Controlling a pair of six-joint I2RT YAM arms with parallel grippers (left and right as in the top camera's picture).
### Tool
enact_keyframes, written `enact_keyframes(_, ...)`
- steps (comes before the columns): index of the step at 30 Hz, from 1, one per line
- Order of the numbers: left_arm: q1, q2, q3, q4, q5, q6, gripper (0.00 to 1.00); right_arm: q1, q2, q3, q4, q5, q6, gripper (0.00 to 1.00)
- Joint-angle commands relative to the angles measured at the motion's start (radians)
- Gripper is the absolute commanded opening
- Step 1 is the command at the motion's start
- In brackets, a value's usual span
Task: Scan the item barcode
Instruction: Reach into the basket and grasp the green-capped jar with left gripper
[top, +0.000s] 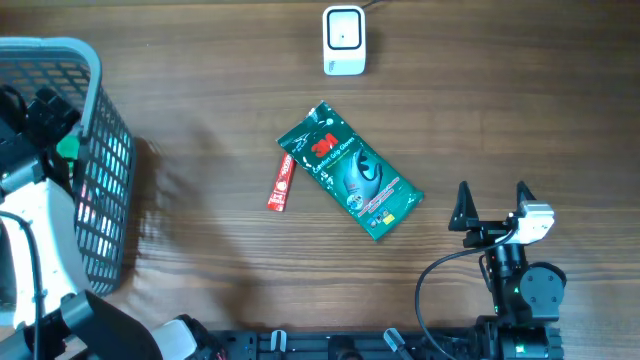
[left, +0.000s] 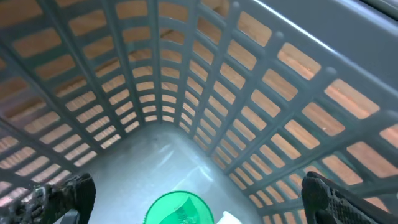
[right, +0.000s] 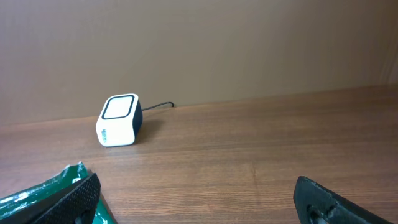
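I saw the green 3M pack lying flat and askew in the middle of the bench, with a small red strip just beside its left edge. The white scanner stood farther back, apart from the pack. My right jaws stood wide apart and empty near the pack's right corner. My left jaws were spread wide inside the grey basket, above a round green item.

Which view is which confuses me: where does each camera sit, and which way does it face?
Overhead: above the table, looking down on packet, scanner, basket, right gripper.
Left wrist: inside the basket, facing its wall and floor; left gripper open.
Right wrist: low, facing scanner; gripper open.
Shared: scanner and packet, overhead and right wrist.
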Motion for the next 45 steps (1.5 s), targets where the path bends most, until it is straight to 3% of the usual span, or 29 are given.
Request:
enact_keyframes(1, 0.05, 0.04, 0.003, 0.003, 0.062, -0.182, 1.0, 0.005, 0.0, -0.001, 0.002, 0.005, 0.005, 1.0)
enact_keyframes(6, 0.11, 0.082, 0.003, 0.003, 0.068, -0.276, 1.0, 0.005, 0.0, -0.001, 0.002, 0.005, 0.005, 1.0)
enact_keyframes(16, 0.062, 0.235, 0.003, 0.0, 0.072, 0.002, 1.0, 0.005, 0.0, -0.001, 0.002, 0.005, 0.005, 1.0)
enact_keyframes(31, 0.046, 0.362, 0.002, -0.073, 0.108, 0.019, 1.0, 0.005, 0.0, -0.001, 0.002, 0.005, 0.005, 1.0)
enact_keyframes(38, 0.045, 0.31, 0.008, -0.072, 0.123, 0.019, 0.64, 0.005, 0.0, -0.001, 0.002, 0.005, 0.005, 1.0)
enact_keyframes(43, 0.045, 0.181, 0.06, -0.109, 0.119, 0.019, 0.62, 0.005, 0.0, -0.001, 0.002, 0.005, 0.005, 1.0)
enact_keyframes(45, 0.047, 0.084, 0.112, -0.154, 0.119, 0.019, 0.67, 0.005, 0.0, -0.001, 0.002, 0.005, 0.005, 1.0)
